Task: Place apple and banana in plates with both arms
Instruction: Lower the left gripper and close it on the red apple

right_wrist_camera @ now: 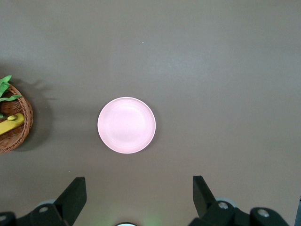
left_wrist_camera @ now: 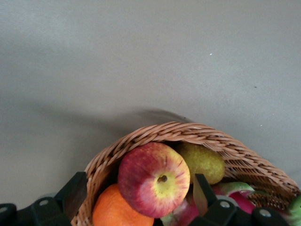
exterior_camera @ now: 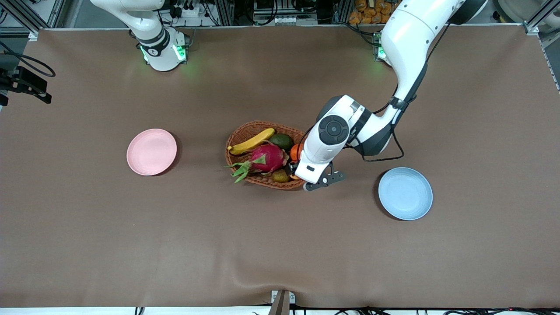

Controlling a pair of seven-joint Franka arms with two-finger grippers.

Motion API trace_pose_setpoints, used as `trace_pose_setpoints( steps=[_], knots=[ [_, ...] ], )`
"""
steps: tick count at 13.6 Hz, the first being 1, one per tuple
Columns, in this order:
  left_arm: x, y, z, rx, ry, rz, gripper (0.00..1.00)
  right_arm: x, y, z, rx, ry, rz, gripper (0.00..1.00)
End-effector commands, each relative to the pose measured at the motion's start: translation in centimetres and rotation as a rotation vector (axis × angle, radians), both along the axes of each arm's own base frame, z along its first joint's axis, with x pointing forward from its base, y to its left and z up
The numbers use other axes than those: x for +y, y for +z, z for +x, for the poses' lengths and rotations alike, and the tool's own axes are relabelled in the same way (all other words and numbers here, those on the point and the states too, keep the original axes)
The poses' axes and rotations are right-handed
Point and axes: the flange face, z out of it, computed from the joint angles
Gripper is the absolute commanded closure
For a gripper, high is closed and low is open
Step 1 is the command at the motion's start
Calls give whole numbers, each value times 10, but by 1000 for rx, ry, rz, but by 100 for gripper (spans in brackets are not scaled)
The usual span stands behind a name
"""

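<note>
The red and yellow apple point(left_wrist_camera: 154, 179) lies in the woven basket point(left_wrist_camera: 197, 133) on top of an orange point(left_wrist_camera: 117, 211). My left gripper point(left_wrist_camera: 139, 190) hangs open over it, one finger outside the basket wall and the other between the apple and a pear point(left_wrist_camera: 203, 162). In the front view the left hand hides the apple. The banana point(exterior_camera: 252, 141) lies along the basket's point(exterior_camera: 245, 130) rim farther from the front camera. My right gripper point(right_wrist_camera: 138, 193) waits open, high above the pink plate point(right_wrist_camera: 126, 125). The pink plate point(exterior_camera: 152, 152) sits toward the right arm's end, the blue plate point(exterior_camera: 405, 193) toward the left arm's end.
The basket also holds a magenta dragon fruit point(exterior_camera: 269, 157), a dark green avocado point(exterior_camera: 282, 141) and a brownish fruit point(exterior_camera: 280, 176). Bare brown tabletop lies between the basket and each plate. The banana's tip point(right_wrist_camera: 10, 125) shows at the edge of the right wrist view.
</note>
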Motion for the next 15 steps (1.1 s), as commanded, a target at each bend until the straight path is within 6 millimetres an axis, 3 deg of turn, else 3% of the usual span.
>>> trace_pose_setpoints(
  steps=[1, 7, 15],
  knots=[
    [-7, -6, 4, -24, 28, -7, 0, -3, 1, 1, 11, 8, 2, 0],
    [-17, -27, -1, -19, 35, -21, 0, -8, 1, 0, 16, 1, 2, 0],
    [-19, -38, -5, -9, 28, -13, 0, -8, 0, 0, 17, 1, 2, 0]
  ],
)
